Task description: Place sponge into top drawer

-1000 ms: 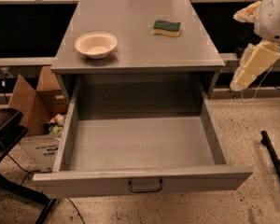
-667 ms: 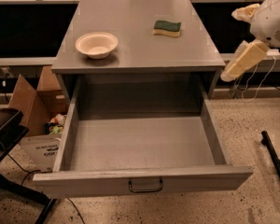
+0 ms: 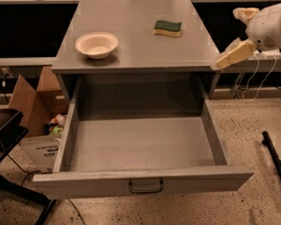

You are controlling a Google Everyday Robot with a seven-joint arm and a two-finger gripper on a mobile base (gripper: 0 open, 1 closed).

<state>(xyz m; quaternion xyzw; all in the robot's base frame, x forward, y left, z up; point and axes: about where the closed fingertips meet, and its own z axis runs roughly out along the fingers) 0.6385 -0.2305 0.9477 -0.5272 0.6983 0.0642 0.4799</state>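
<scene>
The sponge (image 3: 167,27), dark green on top over yellow foam, lies flat on the grey cabinet top (image 3: 140,50), towards its far right. The top drawer (image 3: 140,149) is pulled fully out and its inside is bare; its grey front panel (image 3: 84,184) carries a small dark bail handle (image 3: 145,187). My gripper (image 3: 225,39) hangs in the air just off the cabinet's right edge, to the right of the sponge and nearer the front. Its two cream fingers (image 3: 232,55) stand apart with nothing between them.
A cream round bowl (image 3: 97,44) sits on the left of the cabinet top. A cardboard box with clutter (image 3: 35,111) stands on the floor to the left, next to a black chair base (image 3: 9,139). A black bar (image 3: 276,163) lies on the floor at right.
My gripper has come down a little and moved left, closer to the right edge of the cabinet top. The sponge, bowl and drawer have not moved.
</scene>
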